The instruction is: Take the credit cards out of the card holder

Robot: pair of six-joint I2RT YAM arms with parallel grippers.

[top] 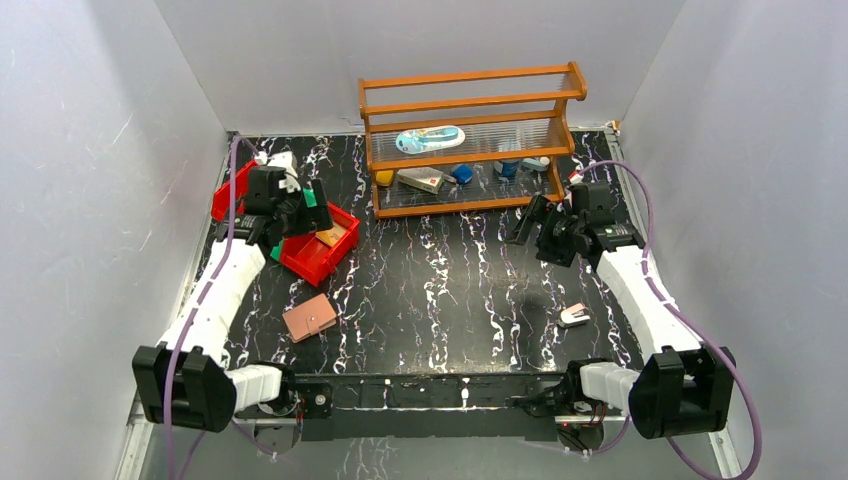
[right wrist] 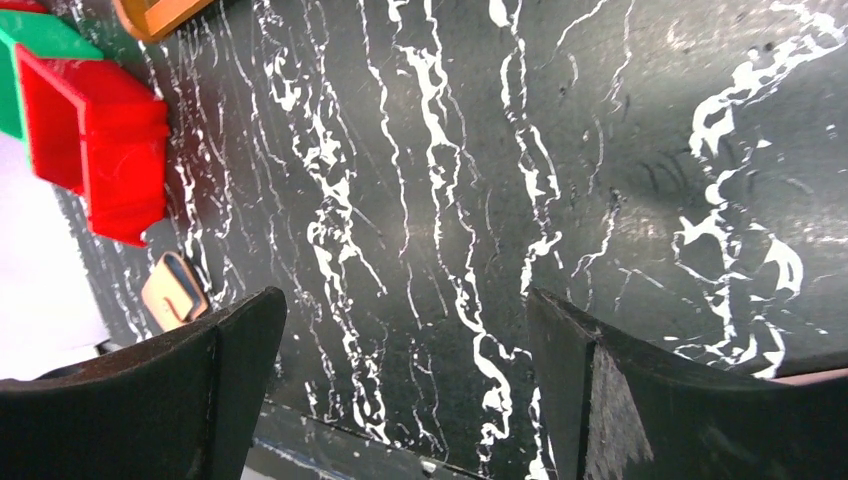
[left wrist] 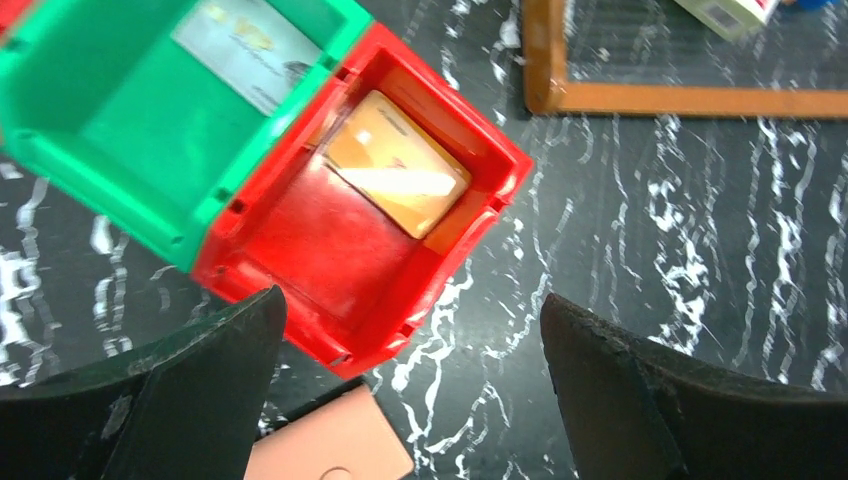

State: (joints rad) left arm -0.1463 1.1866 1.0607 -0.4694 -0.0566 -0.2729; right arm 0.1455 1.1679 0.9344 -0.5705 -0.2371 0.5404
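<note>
Left wrist view has the card holder [left wrist: 330, 450] lying closed on the table [left wrist: 650, 230], nearer its front edge than the wide-open fingers of the left gripper [left wrist: 410, 310]. Directly ahead of that gripper an orange credit card [left wrist: 395, 163] lies in the red bin [left wrist: 300, 240], and a silver-grey card [left wrist: 245, 40] in the green bin [left wrist: 100, 120] beyond. The right gripper [right wrist: 405, 310], equally spread and empty, hangs over bare tabletop, with the holder well off to its left.

Two white arms [top: 215, 290] with black joints [top: 190, 385] — purple cables [top: 649, 215]
</note>
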